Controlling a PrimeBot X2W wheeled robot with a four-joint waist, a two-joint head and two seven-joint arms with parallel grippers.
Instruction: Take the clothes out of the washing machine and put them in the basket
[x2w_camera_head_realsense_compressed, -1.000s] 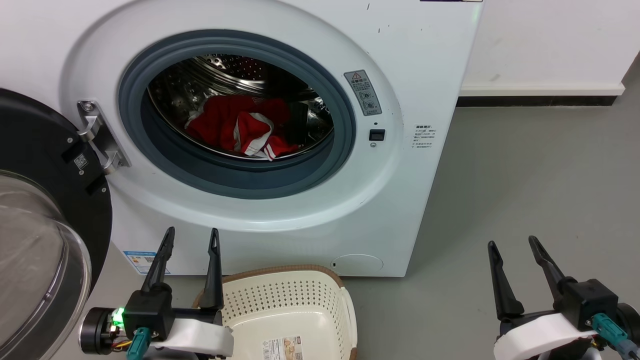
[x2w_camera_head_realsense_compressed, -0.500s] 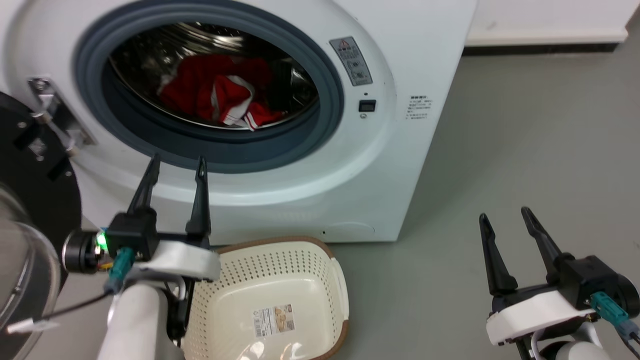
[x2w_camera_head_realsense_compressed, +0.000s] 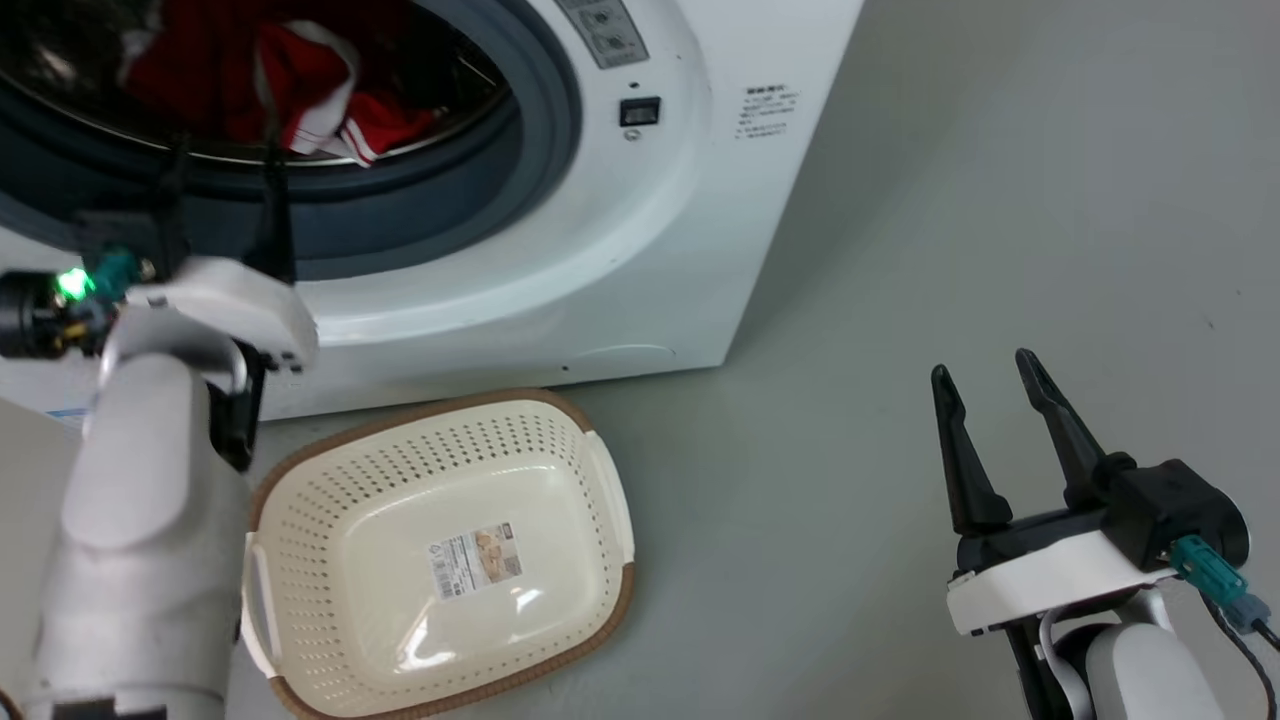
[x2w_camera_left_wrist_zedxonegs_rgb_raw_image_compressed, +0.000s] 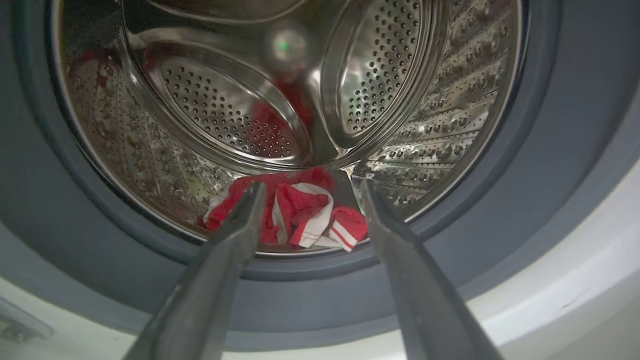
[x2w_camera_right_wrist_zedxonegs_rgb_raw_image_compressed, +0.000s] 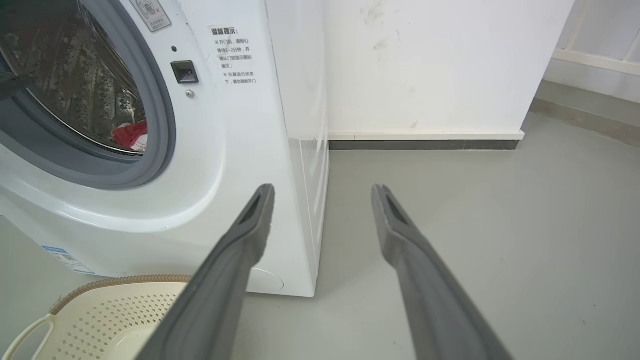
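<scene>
The washing machine (x2w_camera_head_realsense_compressed: 600, 230) stands at the upper left with its porthole open. Red and white clothes (x2w_camera_head_realsense_compressed: 290, 80) lie low in the steel drum (x2w_camera_left_wrist_zedxonegs_rgb_raw_image_compressed: 225, 115). My left gripper (x2w_camera_head_realsense_compressed: 222, 125) is open in front of the porthole's lower grey seal. In the left wrist view the left gripper (x2w_camera_left_wrist_zedxonegs_rgb_raw_image_compressed: 312, 186) frames the clothes (x2w_camera_left_wrist_zedxonegs_rgb_raw_image_compressed: 300, 210) without touching them. The basket (x2w_camera_head_realsense_compressed: 600, 470) sits empty on the floor below the machine, beside my left forearm. My right gripper (x2w_camera_head_realsense_compressed: 982, 365) hangs open over bare floor to the right, holding nothing. The right wrist view catches the machine's front (x2w_camera_right_wrist_zedxonegs_rgb_raw_image_compressed: 240, 150) and the basket's corner (x2w_camera_right_wrist_zedxonegs_rgb_raw_image_compressed: 125, 305).
Grey floor (x2w_camera_head_realsense_compressed: 950, 200) stretches to the right of the machine. A white wall with a dark skirting strip (x2w_camera_right_wrist_zedxonegs_rgb_raw_image_compressed: 425, 145) runs behind it. A paper label (x2w_camera_head_realsense_compressed: 475, 560) is stuck to the basket's bottom.
The head camera has tilted down and turned, shifting the whole picture. My left gripper has moved from beside the basket to the porthole's lower seal, still open. The right gripper has shifted a little.
</scene>
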